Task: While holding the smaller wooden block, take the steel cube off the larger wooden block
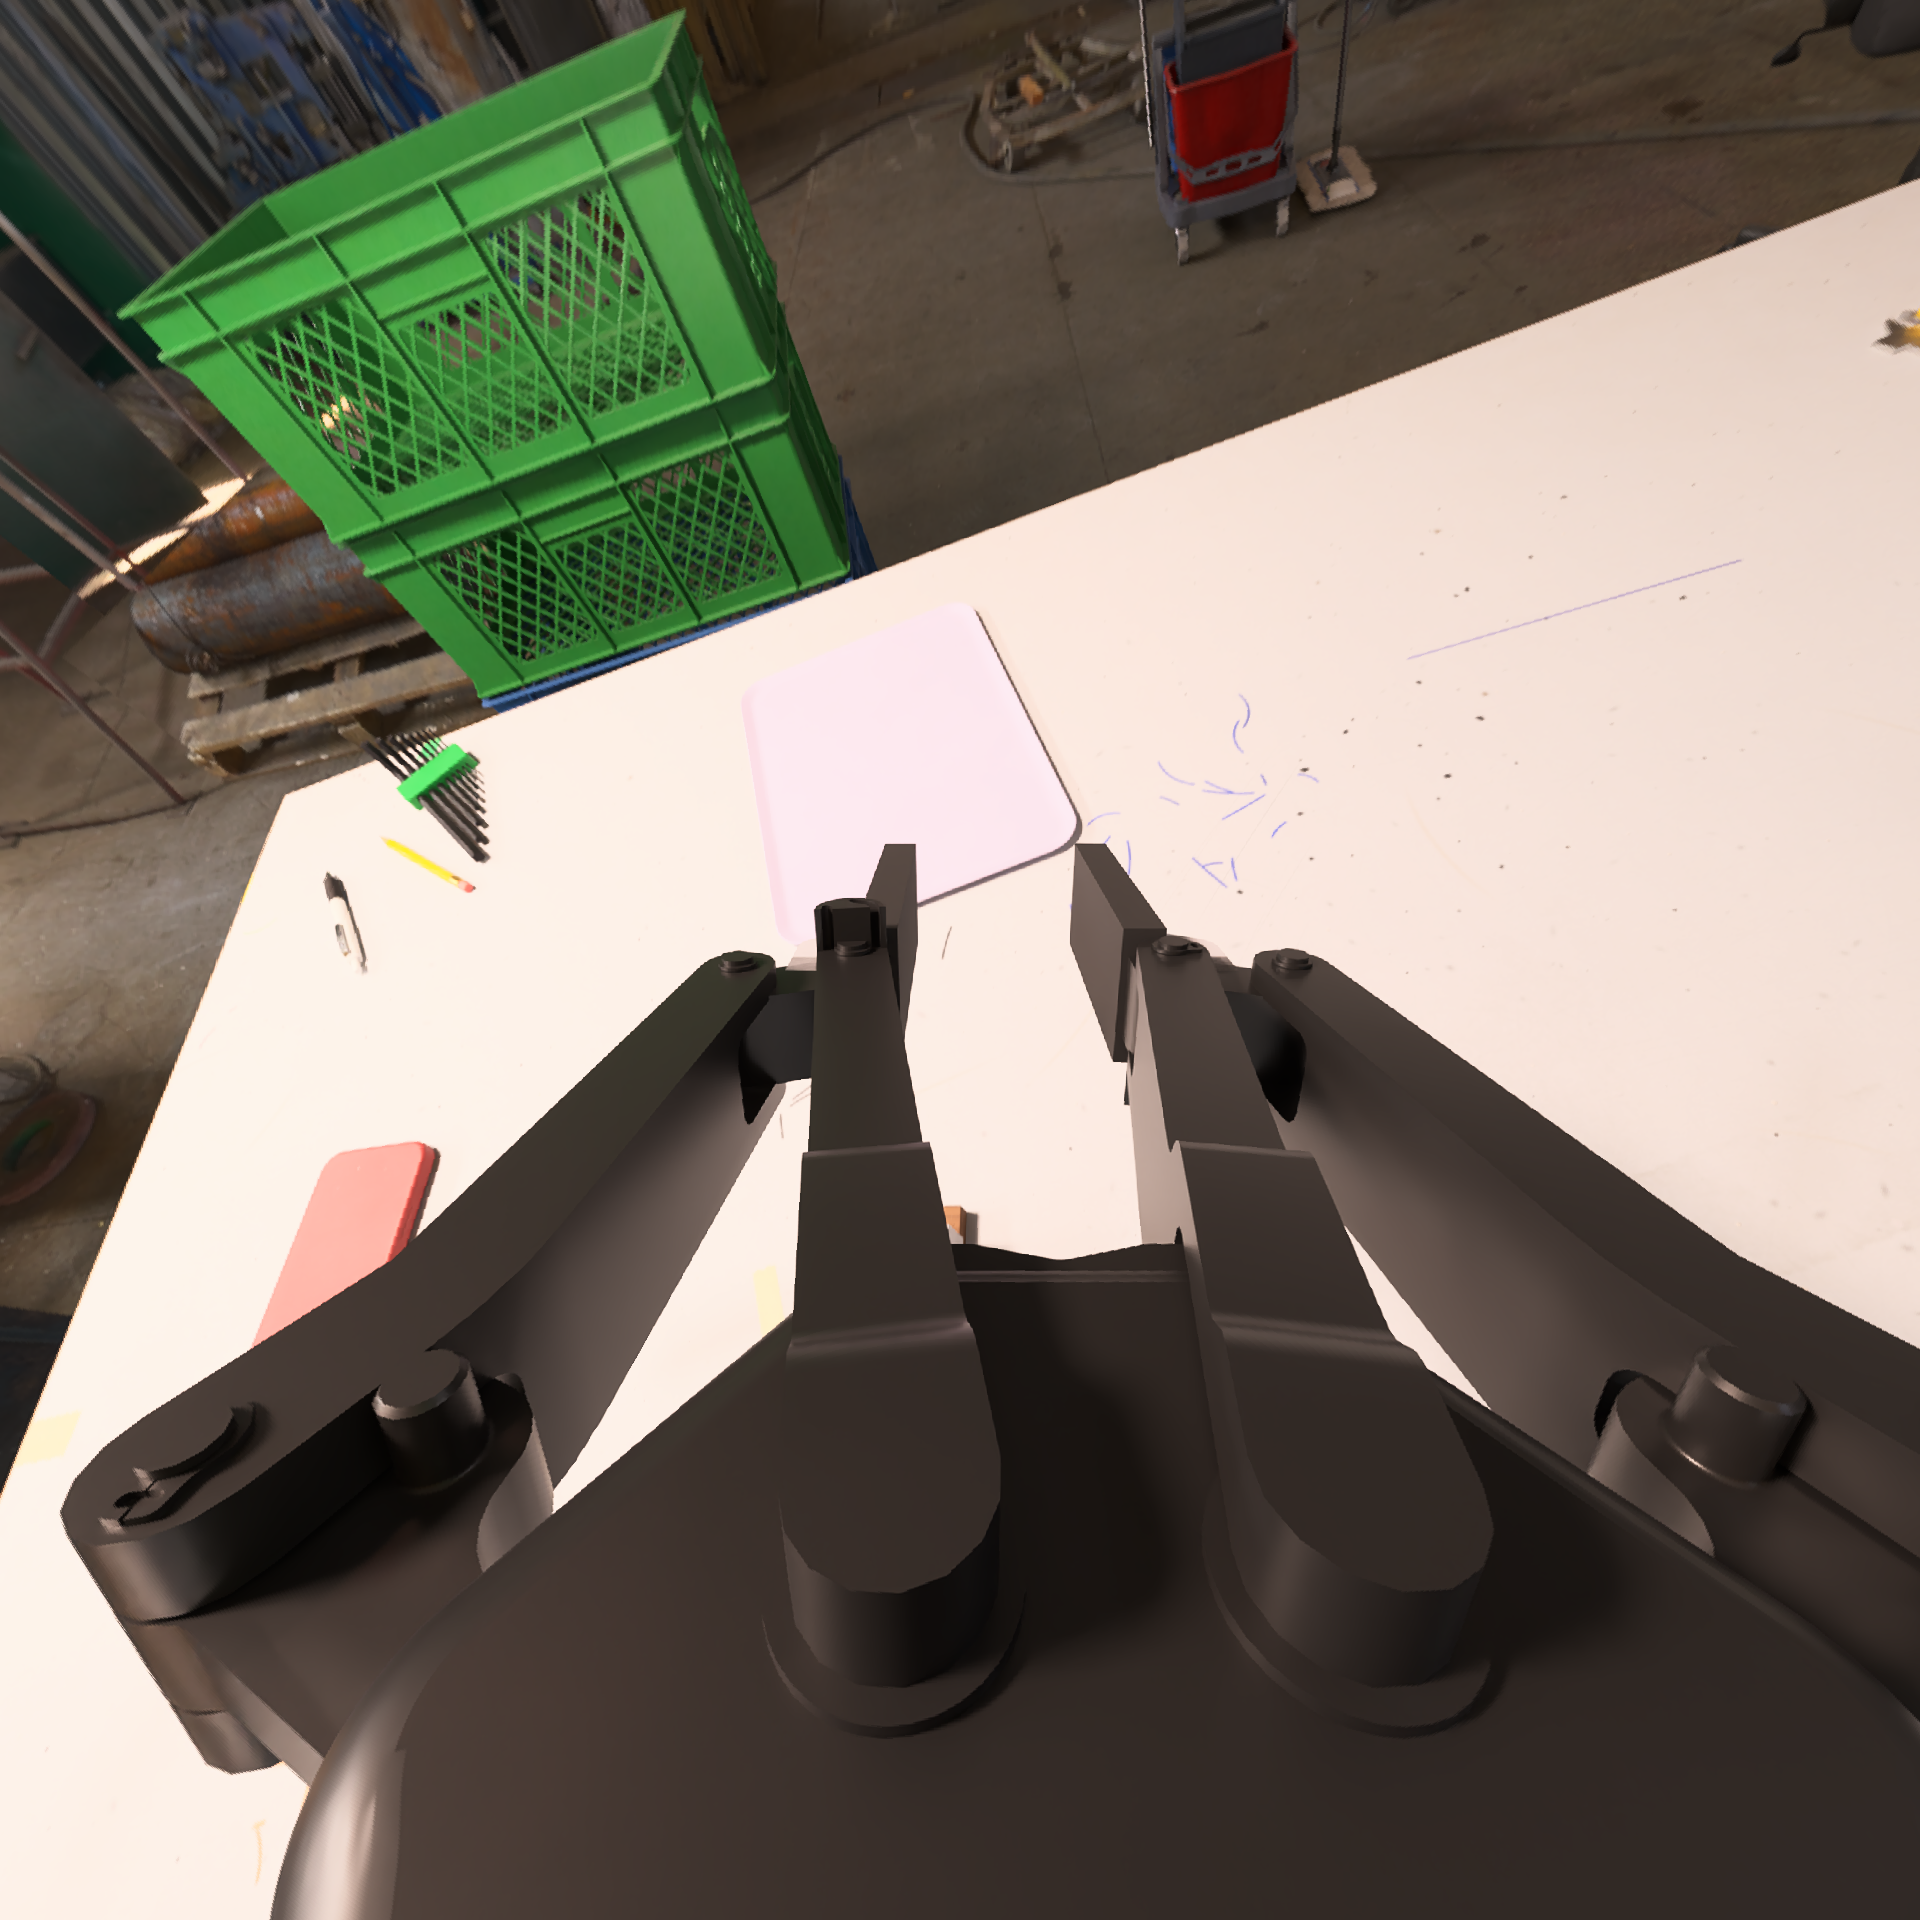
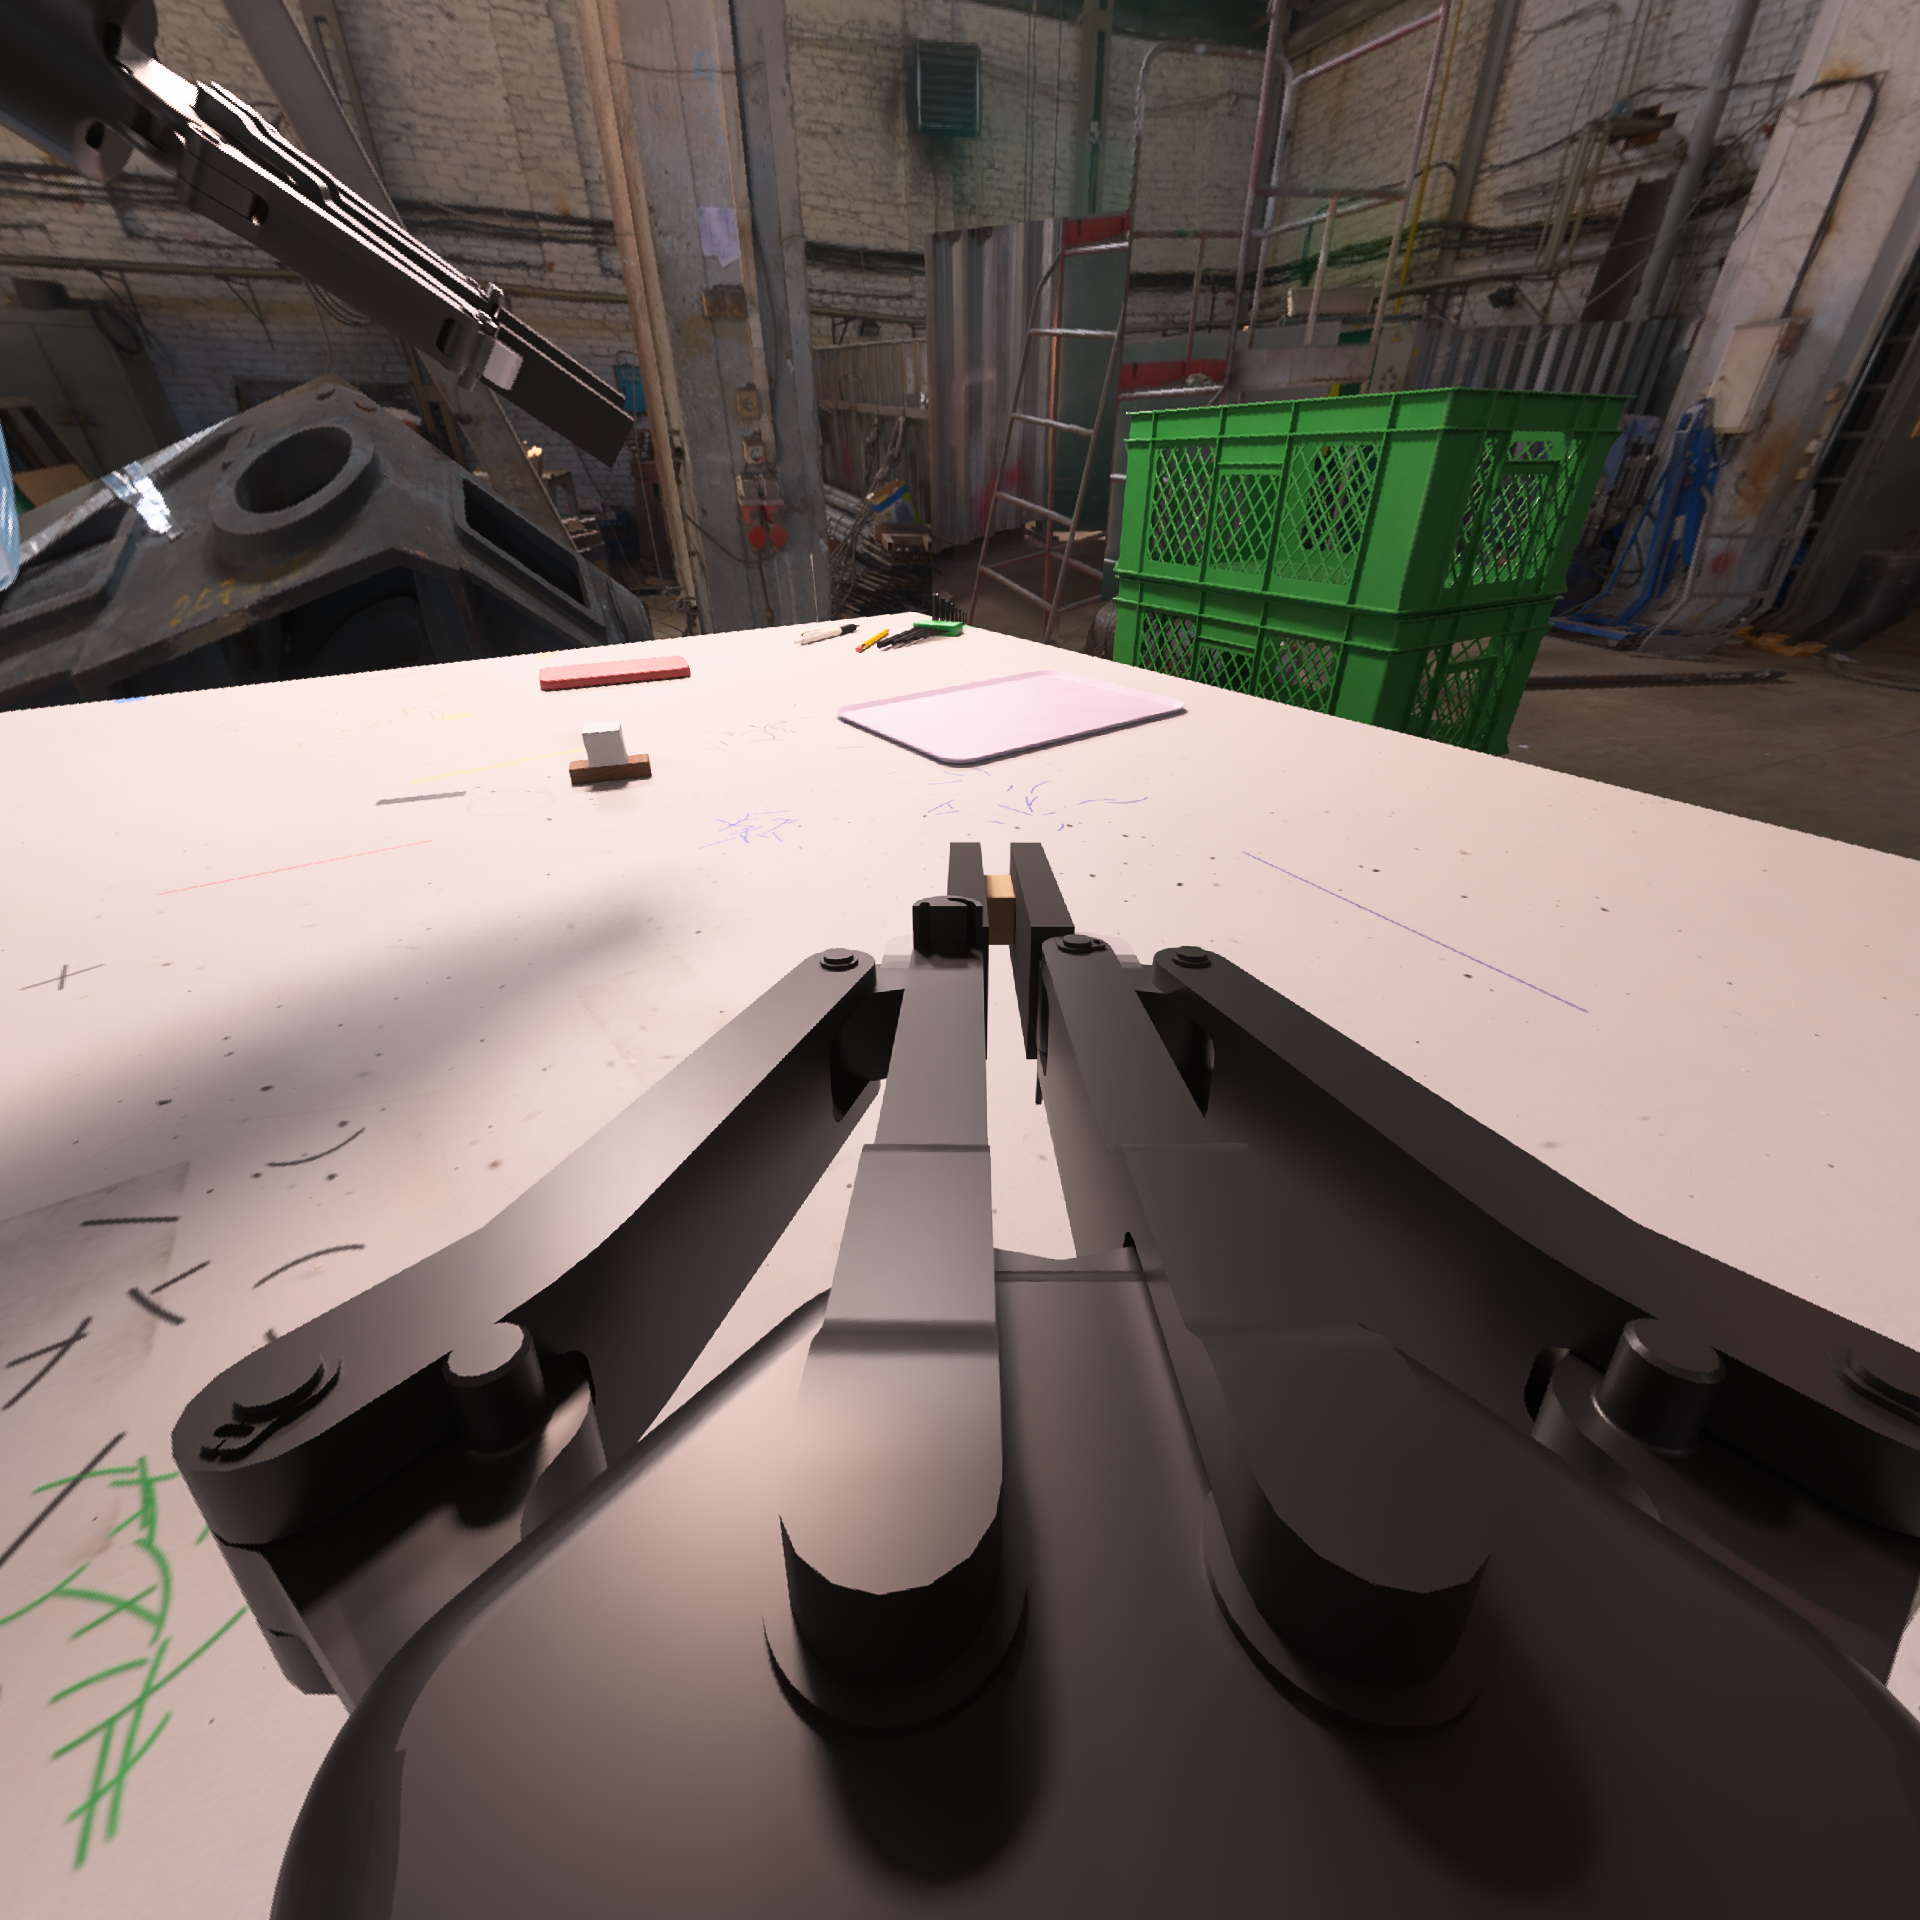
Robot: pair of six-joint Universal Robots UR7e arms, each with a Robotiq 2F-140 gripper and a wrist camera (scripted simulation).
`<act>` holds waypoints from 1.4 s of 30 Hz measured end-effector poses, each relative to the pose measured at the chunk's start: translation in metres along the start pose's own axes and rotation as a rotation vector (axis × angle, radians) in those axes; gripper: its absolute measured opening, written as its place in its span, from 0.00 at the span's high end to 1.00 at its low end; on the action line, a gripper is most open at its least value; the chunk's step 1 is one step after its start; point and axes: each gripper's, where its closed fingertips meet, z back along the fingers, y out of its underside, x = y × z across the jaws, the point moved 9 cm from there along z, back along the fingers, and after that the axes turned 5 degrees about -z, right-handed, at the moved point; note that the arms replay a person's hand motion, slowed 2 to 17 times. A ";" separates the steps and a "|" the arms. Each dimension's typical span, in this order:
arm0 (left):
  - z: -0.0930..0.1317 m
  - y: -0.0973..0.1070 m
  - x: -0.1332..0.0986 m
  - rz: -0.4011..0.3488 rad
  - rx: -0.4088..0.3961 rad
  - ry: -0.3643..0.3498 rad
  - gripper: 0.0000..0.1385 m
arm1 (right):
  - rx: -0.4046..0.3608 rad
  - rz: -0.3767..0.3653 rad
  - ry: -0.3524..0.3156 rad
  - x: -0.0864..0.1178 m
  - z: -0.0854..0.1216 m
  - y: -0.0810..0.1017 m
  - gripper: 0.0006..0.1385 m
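My right gripper [image 2: 998, 871] was clamped on the small light-wood block [image 2: 1001, 906] – pinched between both black fingertips, held above the white scribbled tabletop [image 2: 1455, 1091]. My left gripper [image 1: 995, 871] had its fingers apart, nothing between them, hovering over the table just short of the pale lilac rounded-corner tray [image 1: 904, 748].

Farther off in the right wrist view: the shiny steel cube [image 2: 604, 742] sat upright on top of the larger flat brown wooden block [image 2: 610, 770], touching it, both resting on the table left of the tray [image 2: 1008, 717] and well apart from my right gripper. A flat pink rectangular slab [image 2: 614, 673] lay beyond them. Near the far edge – a black-and-white marker [image 1: 343, 920], a yellow pencil [image 1: 428, 864] and a set of black hex keys in a green holder [image 1: 442, 784]. 2 stacked green plastic mesh crates [image 1: 520, 416] stood off the table. My left arm [image 2: 343, 239] crossed the upper left corner of the right wrist view.
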 end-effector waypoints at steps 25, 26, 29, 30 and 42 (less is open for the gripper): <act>-0.057 0.112 0.038 0.160 0.504 0.109 0.64 | -0.021 -0.120 -0.036 0.001 -0.003 0.001 0.95; -0.059 0.114 0.038 0.160 0.513 0.114 0.64 | -0.022 -0.123 -0.035 0.001 -0.003 0.001 0.95; -0.064 0.120 0.038 0.159 0.536 0.128 0.65 | -0.023 -0.131 -0.032 0.000 -0.003 0.001 0.95; -0.066 0.121 0.038 0.159 0.543 0.133 0.65 | -0.023 -0.134 -0.031 0.000 -0.003 0.001 0.95; -0.083 0.128 0.036 0.138 0.602 0.184 0.65 | -0.035 -0.173 -0.027 -0.003 -0.002 0.001 0.95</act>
